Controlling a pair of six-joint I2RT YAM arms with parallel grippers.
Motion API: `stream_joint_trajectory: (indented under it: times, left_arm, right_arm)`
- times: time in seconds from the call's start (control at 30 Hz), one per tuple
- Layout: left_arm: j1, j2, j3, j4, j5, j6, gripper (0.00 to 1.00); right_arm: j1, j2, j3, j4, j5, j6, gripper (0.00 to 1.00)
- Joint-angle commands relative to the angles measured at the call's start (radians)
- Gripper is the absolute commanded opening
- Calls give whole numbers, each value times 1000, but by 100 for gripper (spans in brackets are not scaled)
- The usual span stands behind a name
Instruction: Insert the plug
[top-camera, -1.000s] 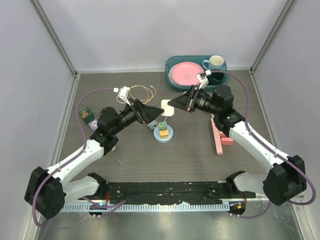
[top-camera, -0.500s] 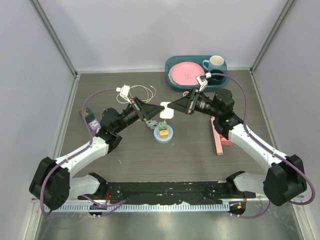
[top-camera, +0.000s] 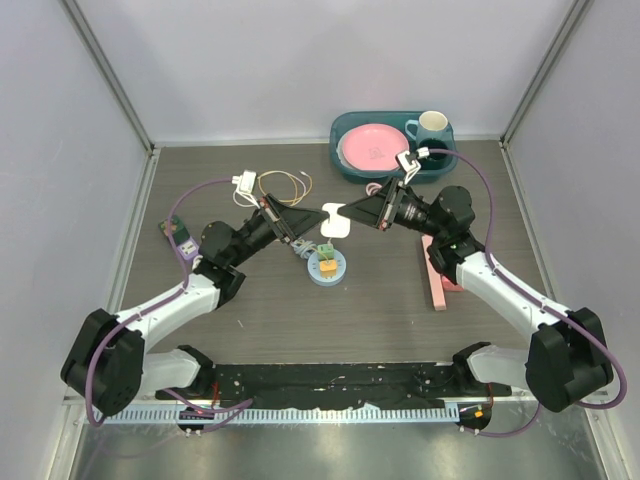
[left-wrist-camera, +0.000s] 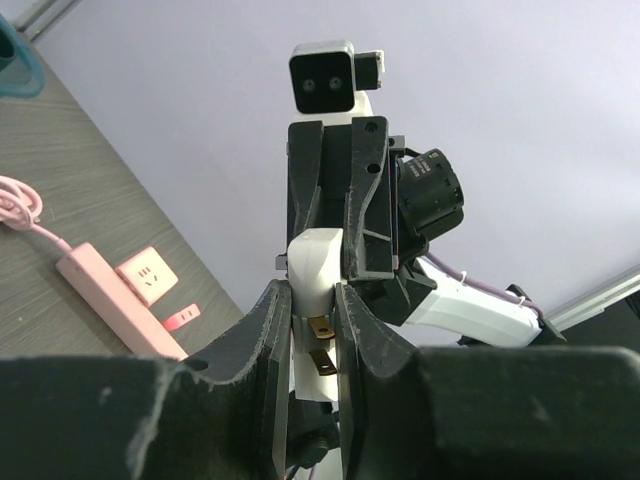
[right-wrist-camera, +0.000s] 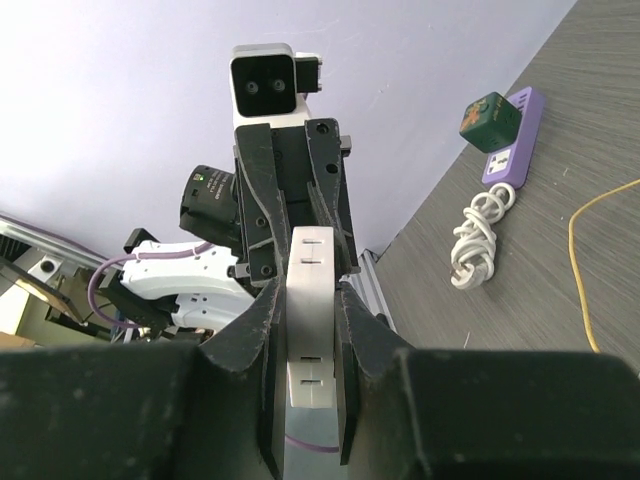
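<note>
The plug (top-camera: 335, 221) is a flat white block, held in the air above the table's middle between the two arms. My right gripper (top-camera: 341, 213) is shut on it from the right. In the right wrist view the plug's (right-wrist-camera: 312, 330) slotted edge fills the gap in the right gripper (right-wrist-camera: 312, 296). My left gripper (top-camera: 317, 231) meets it from the left. In the left wrist view the left gripper (left-wrist-camera: 314, 292) is shut on the plug's (left-wrist-camera: 318, 262) white body, with two brass prongs (left-wrist-camera: 322, 329) showing between the fingers.
A pink power strip (top-camera: 438, 275) lies right of centre. At the left, a purple strip (top-camera: 180, 240) carries a green cube. A round blue power strip with plugs in it sits below the grippers. A teal tray (top-camera: 344, 160) with plate and mug stands at the back. A yellow wire (top-camera: 285, 185) loops nearby.
My left gripper has gone from open to shut on the plug that the right gripper holds. The right arm has kept the plug in about the same place.
</note>
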Motion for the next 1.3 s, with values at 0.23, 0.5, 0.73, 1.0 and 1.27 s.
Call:
stream_joint_trajectory:
  times: [0.23,0.5,0.73,1.0,1.27]
  left_arm:
    - [1,2,-7,109,-39,-64,0]
    - [-4,8,-4,109,-100,-71,0]
    - [-13,-1,-21,109,-193,-84,0]
    - [-35,-17,-38,108,-246,-75,0]
    - [-45,-24,-44,114,-271,-68,0]
  right_arm:
    - [-4,-14,6,43,31,-59,54]
    - [57,4,2,54,74,-84,65]
    - [105,25,6,87,128,-104,62]
    - [117,27,9,89,198,-116,56]
    - [124,22,1,89,210,-111,34]
